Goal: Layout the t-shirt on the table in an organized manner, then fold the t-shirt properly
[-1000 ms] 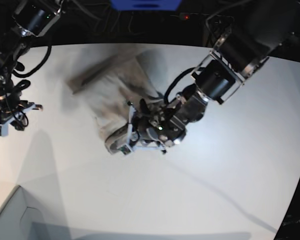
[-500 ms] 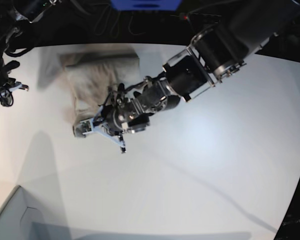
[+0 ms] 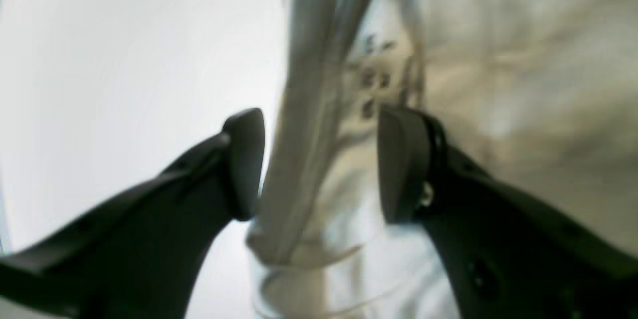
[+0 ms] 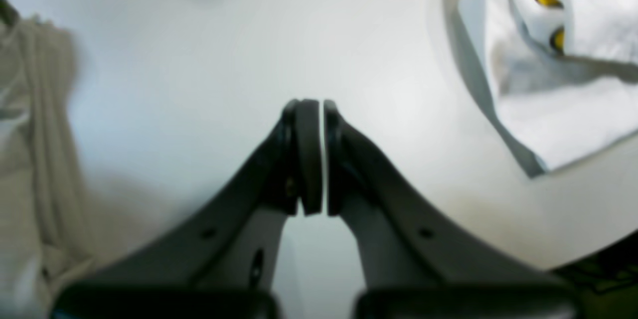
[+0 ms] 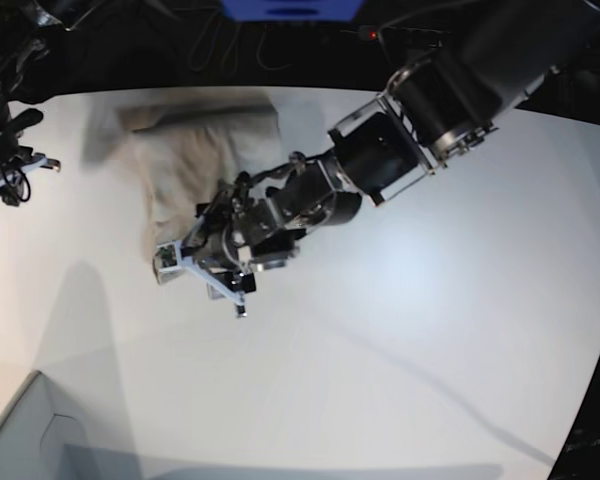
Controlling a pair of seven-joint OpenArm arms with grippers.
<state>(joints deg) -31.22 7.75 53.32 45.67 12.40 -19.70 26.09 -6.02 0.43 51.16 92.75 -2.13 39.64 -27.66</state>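
Label print on the t-shirt (image 3: 498, 84) shows as dark marks just ahead of the left gripper (image 3: 319, 164), too blurred to read. That gripper's jaws stand apart, a fold of cloth between them. Right gripper (image 4: 316, 154) is closed on nothing (bare bench (image 4: 224, 60) beneath), shirt well off to its side. Only the base view shows the whole shirt (image 5: 195, 160) bunched on the bench.

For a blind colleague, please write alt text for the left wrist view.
The left gripper is open, its two dark fingers straddling a raised fold of the blurred grey-beige t-shirt. The white table fills the picture's left side.
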